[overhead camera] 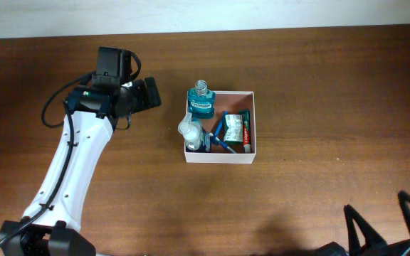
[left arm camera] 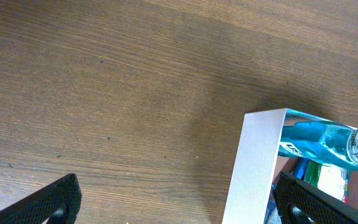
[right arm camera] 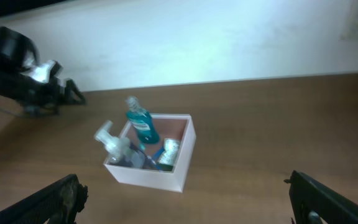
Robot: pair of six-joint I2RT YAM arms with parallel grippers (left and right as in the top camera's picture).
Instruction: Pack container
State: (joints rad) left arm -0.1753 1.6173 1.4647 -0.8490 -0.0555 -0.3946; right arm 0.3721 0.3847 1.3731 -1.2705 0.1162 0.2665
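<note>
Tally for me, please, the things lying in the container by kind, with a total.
Bottles: 2 (teal mouthwash, clear bottle)
Tubes: 1 (red-and-white tube)
Packets: 1 (green packet)
Blue items, kind unclear: 2 (blue sticks)
Total: 6 in the container

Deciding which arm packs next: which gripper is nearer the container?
Left. The left gripper is just beside the left wall of the container; the right gripper is far off toward the near right corner of the table.
</note>
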